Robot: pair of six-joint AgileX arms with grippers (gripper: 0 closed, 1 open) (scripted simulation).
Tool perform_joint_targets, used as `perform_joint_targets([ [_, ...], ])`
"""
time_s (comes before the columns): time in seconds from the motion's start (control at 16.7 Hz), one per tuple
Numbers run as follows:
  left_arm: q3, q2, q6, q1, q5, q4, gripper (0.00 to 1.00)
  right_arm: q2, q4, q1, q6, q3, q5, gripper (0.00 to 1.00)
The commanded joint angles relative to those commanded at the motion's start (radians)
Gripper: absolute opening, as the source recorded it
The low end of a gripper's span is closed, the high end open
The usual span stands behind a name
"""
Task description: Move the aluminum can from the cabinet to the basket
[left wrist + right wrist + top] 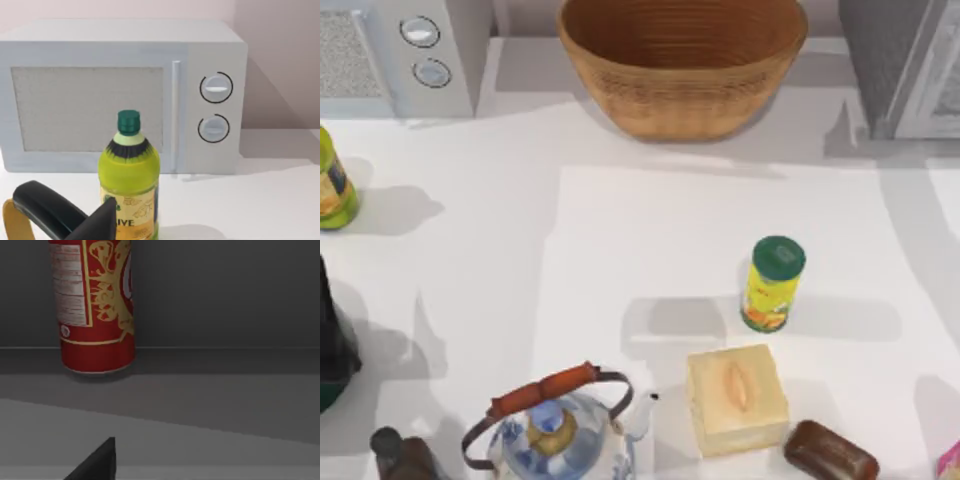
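The aluminum can (95, 305), red with gold scrollwork, stands upright on the dark shelf inside the cabinet (225, 390) in the right wrist view. My right gripper (97, 460) shows as a dark tip at the view's lower edge, short of the can and apart from it. From above, the cabinet (895, 60) is at the back right, dark grey with a paler panel. The wicker basket (682, 95) sits at the back centre and looks empty. My left gripper (100, 222) is parked near a green-yellow bottle (129, 170).
A white microwave (440, 50) is at the back left, the green-yellow bottle (332, 185) in front of it. A yellow canister with a green lid (773, 283), a tan block (736, 398), a brown lump (830, 453) and a blue-white kettle (555, 430) fill the front.
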State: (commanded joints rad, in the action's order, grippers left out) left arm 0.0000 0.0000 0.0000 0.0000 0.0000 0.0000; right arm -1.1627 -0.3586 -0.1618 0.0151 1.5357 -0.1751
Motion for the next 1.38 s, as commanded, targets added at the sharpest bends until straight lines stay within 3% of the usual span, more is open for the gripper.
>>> perform_joint_targets([
  [0.3, 0.0, 0.0, 0.0, 0.0, 0.0, 0.0, 1.0, -0.158, -0.056, -0.022, 0.001, 0.198, -0.021, 1.0],
  [0.72, 0.0, 0.0, 0.0, 0.0, 0.0, 0.0, 1.0, -0.178, -0.054, -0.026, 0.0, 0.219, -0.03, 1.0],
  [1.38, 0.0, 0.0, 0.0, 0.0, 0.0, 0.0, 1.0, -0.539, -0.002, -0.163, -0.004, 0.533, -0.183, 1.0],
])
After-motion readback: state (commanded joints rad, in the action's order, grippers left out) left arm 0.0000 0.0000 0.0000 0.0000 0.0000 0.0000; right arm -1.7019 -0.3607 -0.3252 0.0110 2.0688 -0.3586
